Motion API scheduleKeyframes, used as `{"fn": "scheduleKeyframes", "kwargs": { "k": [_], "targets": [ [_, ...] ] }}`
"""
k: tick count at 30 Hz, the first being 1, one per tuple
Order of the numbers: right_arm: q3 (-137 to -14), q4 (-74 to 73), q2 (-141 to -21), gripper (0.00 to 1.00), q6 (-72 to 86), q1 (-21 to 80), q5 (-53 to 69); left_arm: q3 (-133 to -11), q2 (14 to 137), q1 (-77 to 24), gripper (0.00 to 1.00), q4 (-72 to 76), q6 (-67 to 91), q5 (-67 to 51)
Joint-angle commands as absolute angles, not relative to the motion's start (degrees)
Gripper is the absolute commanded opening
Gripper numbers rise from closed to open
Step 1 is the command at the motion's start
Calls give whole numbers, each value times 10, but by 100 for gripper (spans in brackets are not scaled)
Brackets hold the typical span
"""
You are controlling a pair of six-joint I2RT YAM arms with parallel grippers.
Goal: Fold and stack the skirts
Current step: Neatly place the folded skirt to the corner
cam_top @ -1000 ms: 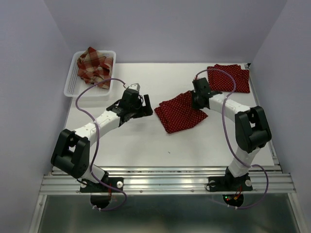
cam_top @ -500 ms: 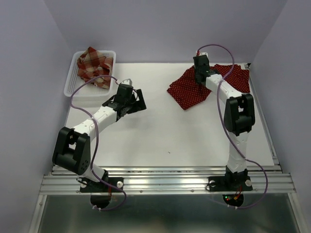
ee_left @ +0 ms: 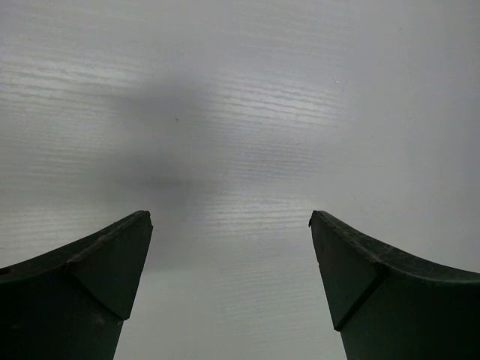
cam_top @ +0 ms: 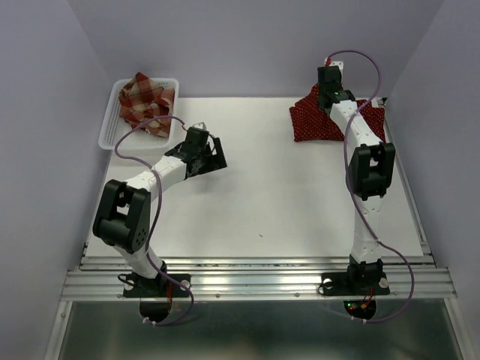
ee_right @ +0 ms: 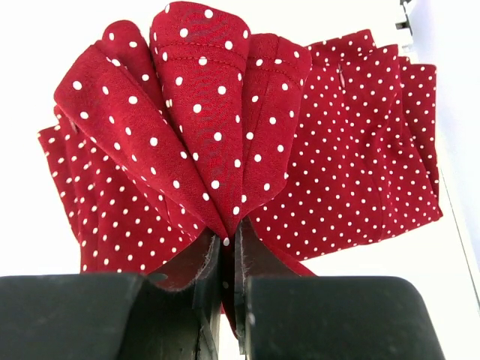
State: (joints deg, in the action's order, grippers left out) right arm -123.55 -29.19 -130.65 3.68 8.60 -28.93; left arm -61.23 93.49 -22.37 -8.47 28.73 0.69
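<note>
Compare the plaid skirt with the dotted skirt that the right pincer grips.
The plaid skirt is red-and-cream check; the gripped dotted skirt is dark red with white dots. The plaid skirt lies in the white basket, far left; the dotted skirt is far right, over a second dotted skirt. Nothing touches the plaid skirt; the right pincer pinches the dotted one. Both are bunched, not flat.

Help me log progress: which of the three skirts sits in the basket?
The plaid skirt, crumpled in the white basket at far left. Both polka-dot ones are at far right: one pinched by the right gripper, the other lying flat.
</note>
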Motion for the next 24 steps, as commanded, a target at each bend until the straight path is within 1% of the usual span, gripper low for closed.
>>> {"fn": "scheduleKeyframes", "kwargs": {
  "k": [1, 9, 13, 24],
  "targets": [
    [-1289, -301, -1294, 1, 46, 88, -315, -643, 940, -220, 99, -79, 286, 3],
    [-1346, -301, -1296, 1, 10, 64, -315, -653, 958, -220, 99, -80, 285, -17],
    [-1352, -301, -1292, 1, 7, 54, -301, -654, 961, -219, 99, -78, 285, -20],
    [-1364, -309, -1276, 1, -4, 42, -325, -661, 969, -220, 99, -77, 287, -29]
  ]
}}
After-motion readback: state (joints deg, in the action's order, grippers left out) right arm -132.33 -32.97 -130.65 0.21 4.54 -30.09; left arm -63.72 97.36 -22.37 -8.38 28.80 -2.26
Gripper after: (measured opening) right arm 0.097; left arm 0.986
